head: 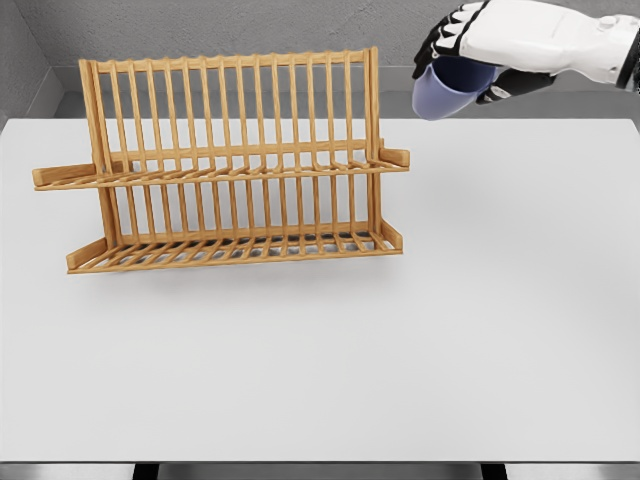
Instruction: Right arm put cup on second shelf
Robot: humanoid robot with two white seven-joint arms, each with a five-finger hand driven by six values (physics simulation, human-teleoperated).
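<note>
While the white table (pixel 400 350) lies bare in front of me, the wooden rack (pixel 230 165) stands further back on its left part — two slatted shelves, one above the other. Beyond it, at the upper right, my right hand (pixel 470 55) curls its fingers around the blue cup (pixel 445 92) — tilted, in the air, right of the rack.

Lavender-blue cup (pixel 445 92); honey-brown wooden rack (pixel 230 165); plain white table (pixel 400 350).
</note>
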